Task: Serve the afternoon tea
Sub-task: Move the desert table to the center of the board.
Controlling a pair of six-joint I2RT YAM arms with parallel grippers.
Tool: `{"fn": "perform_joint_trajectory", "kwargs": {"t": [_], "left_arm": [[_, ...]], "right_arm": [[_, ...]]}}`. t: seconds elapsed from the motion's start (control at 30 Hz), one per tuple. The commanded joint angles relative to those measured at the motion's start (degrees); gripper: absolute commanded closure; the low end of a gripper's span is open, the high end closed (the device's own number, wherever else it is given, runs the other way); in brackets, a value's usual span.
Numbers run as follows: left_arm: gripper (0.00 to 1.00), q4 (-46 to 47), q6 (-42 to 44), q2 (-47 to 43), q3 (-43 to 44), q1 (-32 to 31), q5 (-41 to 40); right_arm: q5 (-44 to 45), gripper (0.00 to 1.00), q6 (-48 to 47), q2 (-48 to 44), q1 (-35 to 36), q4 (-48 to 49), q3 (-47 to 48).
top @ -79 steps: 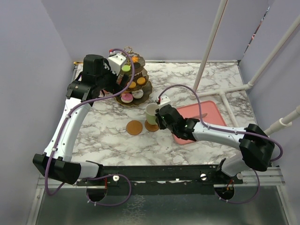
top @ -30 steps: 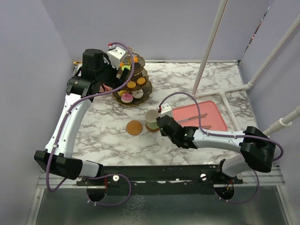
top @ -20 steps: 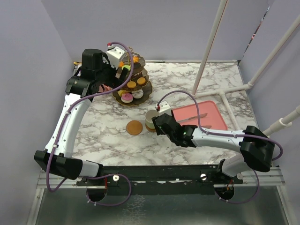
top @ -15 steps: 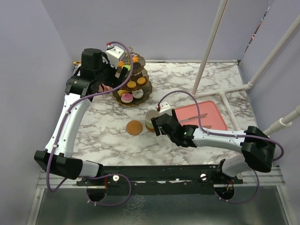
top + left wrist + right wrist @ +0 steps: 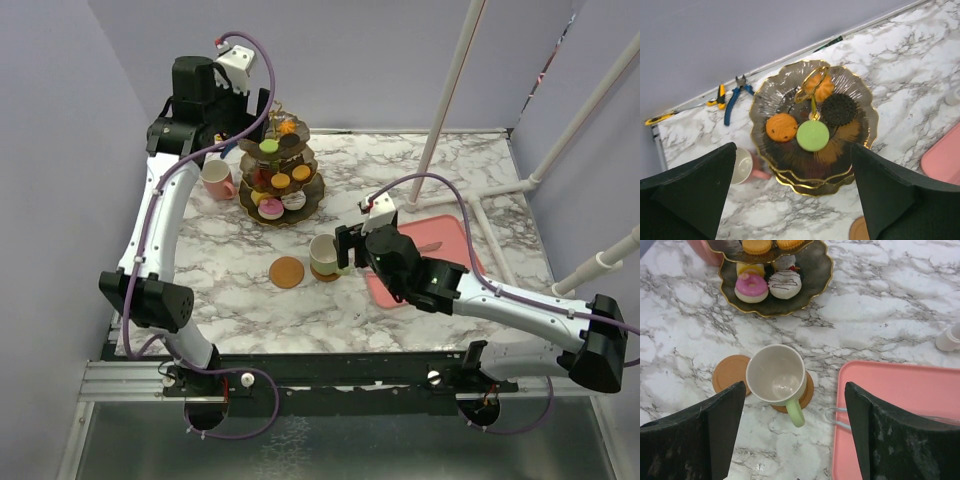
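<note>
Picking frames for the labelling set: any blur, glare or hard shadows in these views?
Top external: even soft light, sharp, only faint shadows beside the dark three-tier scalloped stand. Left wrist: stand crisp, scene tilted, left claw near-black without detail. Right wrist: pale-green handled mug sharp, no glare; right claw dark and speckled.

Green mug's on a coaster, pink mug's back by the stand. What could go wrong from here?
The pink mug stands close beside the three-tier stand; reaching in with the open left gripper could knock the stand and spill pastries.
The free coaster lies right beside the pale-green mug; setting the pink mug there could bump it.
</note>
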Motion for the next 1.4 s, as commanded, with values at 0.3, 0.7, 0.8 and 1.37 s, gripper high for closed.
{"fn": "perform_joint_trajectory", "kwargs": {"t": [0.3, 0.7, 0.8, 1.37], "left_arm": [[0.17, 0.9, -1.7, 14.6, 13.5, -0.1, 10.7], [0.43, 2.4, 1.9, 18.4, 15.3, -0.1, 14.3], [0.54, 3.1, 2.2, 18.7, 15.5, -0.1, 15.1], [0.91, 5.4, 0.3, 19.9, 17.2, -0.1, 17.9]], "right_arm": [[4.0, 0.16, -2.6, -3.9, 0.3, -2.8, 0.8], [4.2, 0.16, -2.4, -4.1, 0.3, -3.5, 1.0], [4.9, 0.16, -2.7, -3.3, 0.3, -3.9, 1.7], [5.5, 0.16, -2.2, -4.2, 0.3, -3.9, 0.9]]}}
